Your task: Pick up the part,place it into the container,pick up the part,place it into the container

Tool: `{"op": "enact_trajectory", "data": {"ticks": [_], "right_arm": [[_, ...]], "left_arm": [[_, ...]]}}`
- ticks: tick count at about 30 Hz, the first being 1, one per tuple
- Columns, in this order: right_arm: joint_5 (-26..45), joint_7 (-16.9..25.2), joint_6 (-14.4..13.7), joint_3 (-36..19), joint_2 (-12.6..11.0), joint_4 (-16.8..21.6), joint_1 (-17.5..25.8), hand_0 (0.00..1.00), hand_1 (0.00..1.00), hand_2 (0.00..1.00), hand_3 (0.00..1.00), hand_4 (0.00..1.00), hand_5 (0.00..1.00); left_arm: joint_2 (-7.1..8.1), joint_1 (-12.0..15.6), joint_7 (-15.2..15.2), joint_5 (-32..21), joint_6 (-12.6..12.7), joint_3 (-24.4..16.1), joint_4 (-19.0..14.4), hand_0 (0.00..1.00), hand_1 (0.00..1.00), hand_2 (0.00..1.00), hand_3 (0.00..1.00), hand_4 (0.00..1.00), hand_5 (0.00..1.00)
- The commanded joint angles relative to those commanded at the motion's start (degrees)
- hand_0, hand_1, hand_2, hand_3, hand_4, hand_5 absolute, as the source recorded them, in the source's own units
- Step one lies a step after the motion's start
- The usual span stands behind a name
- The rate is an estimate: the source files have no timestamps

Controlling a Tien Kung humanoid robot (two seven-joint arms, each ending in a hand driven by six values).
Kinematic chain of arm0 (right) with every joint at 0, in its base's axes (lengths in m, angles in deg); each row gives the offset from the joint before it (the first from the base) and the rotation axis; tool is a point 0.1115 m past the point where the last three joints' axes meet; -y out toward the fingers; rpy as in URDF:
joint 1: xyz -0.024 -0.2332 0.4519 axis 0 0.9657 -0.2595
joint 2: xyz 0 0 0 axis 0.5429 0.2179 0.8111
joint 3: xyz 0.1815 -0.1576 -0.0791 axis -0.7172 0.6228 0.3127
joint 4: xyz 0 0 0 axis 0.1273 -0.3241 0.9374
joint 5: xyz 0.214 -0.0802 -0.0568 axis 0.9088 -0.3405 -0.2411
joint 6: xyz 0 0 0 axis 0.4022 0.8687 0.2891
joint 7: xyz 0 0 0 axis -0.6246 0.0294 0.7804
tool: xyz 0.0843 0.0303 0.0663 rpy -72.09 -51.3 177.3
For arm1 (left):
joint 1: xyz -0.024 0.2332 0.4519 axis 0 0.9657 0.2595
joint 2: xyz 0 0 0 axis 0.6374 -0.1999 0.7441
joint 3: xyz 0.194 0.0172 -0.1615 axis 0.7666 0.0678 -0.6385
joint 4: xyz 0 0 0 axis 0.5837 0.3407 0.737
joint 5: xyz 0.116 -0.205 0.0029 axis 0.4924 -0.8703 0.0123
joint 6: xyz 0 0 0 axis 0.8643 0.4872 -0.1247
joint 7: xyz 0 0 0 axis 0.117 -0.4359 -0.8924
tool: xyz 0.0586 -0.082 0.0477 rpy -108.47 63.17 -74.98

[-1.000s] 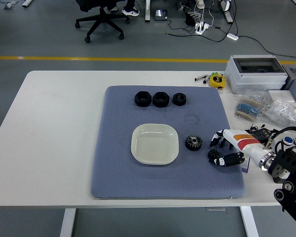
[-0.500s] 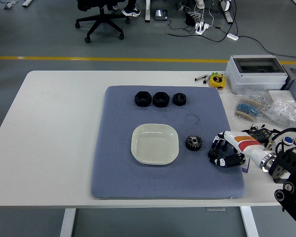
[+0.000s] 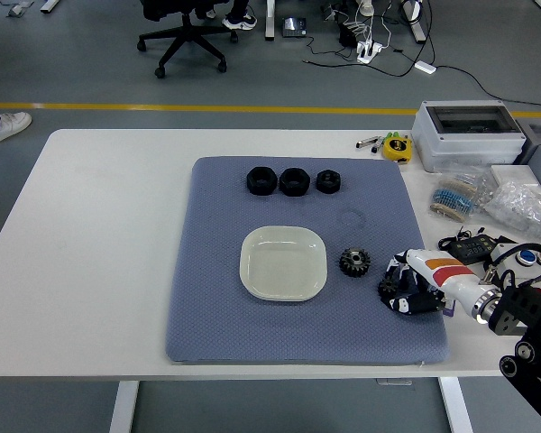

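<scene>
A small black gear (image 3: 353, 262) lies on the blue-grey mat (image 3: 216, 316), just right of the cream square dish (image 3: 283, 262), which holds nothing. Three black nut-like parts (image 3: 294, 181) stand in a row at the mat's back. My right hand (image 3: 395, 290) comes in from the lower right and rests low over the mat, a short gap right of the gear. Its fingers are curled downward and a second small black gear shows between them. The gear by the dish is untouched. My left arm is out of sight.
Right of the mat stand a grey electrical box (image 3: 465, 133), a yellow tape measure (image 3: 397, 146), clear bags of small parts (image 3: 458, 198) and a black device with cables (image 3: 473, 245). A person's white shoe (image 3: 4, 126) shows on the floor at far left.
My right hand has slid a little towards the front and sunk lower, its fingers going from spread to curled. A shoe has come into view at the left edge.
</scene>
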Motion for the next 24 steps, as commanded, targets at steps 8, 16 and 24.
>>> {"op": "enact_trajectory", "data": {"ticks": [8, 16, 24], "right_arm": [[1.46, 0.66, -2.35, -0.13, -0.06, 1.62, 0.15, 0.002, 0.020, 0.153, 0.339, 0.814, 0.339], [2.16, 0.90, -3.57, -0.31, 0.10, 2.43, 0.09, 0.002, 0.002, 0.112, 0.322, 0.807, 0.335], [5.35, 1.05, -6.18, 0.23, 0.69, 5.53, -0.46, 0.002, 0.002, 0.108, 0.320, 0.806, 0.346]], "left_arm": [[0.01, 0.19, 0.27, 1.07, -0.13, -0.71, 0.06, 0.684, 0.668, 0.658, 0.552, 0.613, 0.581], [-0.01, 0.27, 0.56, 2.13, -0.20, -1.66, 0.16, 0.683, 0.667, 0.659, 0.553, 0.613, 0.581], [0.12, 0.37, 0.66, 2.38, -0.30, -1.71, 0.13, 0.684, 0.666, 0.659, 0.552, 0.613, 0.581]]}}
